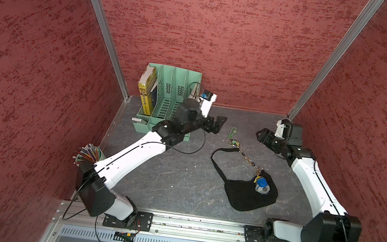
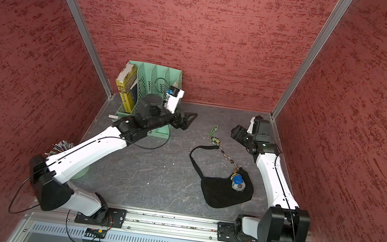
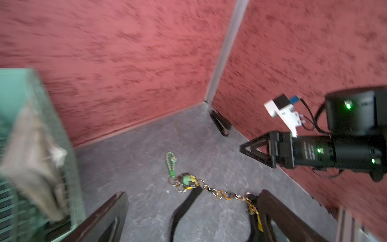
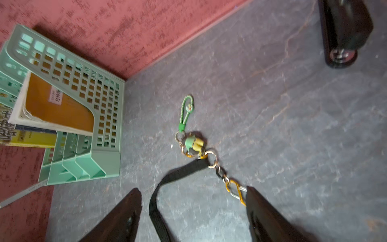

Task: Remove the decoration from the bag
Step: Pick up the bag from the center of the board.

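In both top views I see the flat black fabric bag [image 1: 248, 196] near the worktop's front right, its chain of charms [image 1: 245, 157] trailing toward the back. Left wrist view: my left gripper [image 3: 192, 220], fingers apart, frames the chain. Right wrist view: my right gripper [image 4: 192, 218], fingers apart, is well above the table, the black webbing strap [image 4: 159, 201] far below.

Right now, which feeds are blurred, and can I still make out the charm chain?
Left wrist view: smeared, worst on the green file rack; the charm chain stays readable. Right wrist view: lightly blurred, chain clear. Both top views: sharp, evenly lit, no glare on the bag.
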